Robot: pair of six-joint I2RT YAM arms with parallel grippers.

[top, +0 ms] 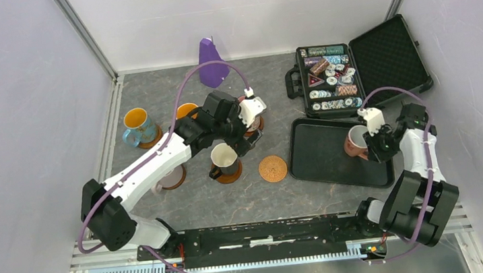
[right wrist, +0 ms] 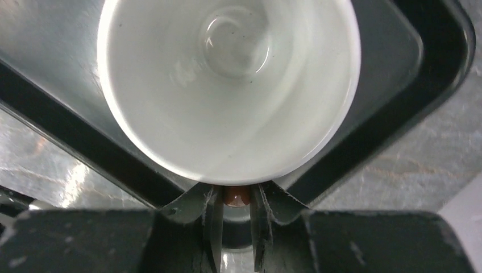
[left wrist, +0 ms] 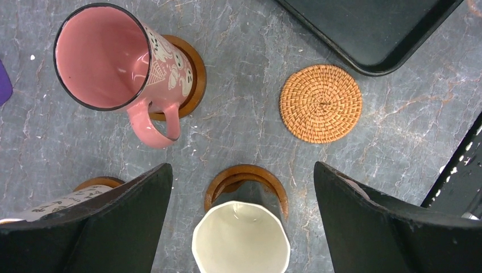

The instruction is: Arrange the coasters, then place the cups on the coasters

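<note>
Grey marbled table (top: 246, 204) (white walls (top: 18, 99)).

Woven rattan on the orange-brown coaster (left wrist: 321, 103): rough, matt, ribbed in rings. Glossy glaze on the pink cup (left wrist: 108, 62), dark-rimmed, printed outside. Smooth dark brown coaster (left wrist: 198, 74) beneath it, wood-like, lightly lacquered. Same glazed shine inside the cream-lined cup (left wrist: 241, 242) and the white-lined cup (right wrist: 227, 85). Grey stone-look table (left wrist: 244, 119), veined and matt. Smooth black plastic tray (left wrist: 369, 28) by the table's right edge, faintly shiny. Matt black plastic on the left arm's fingers (left wrist: 102, 227), edges slightly rough. Ridged foam inside the case lid (top: 385, 47) at the far right corner.
</note>
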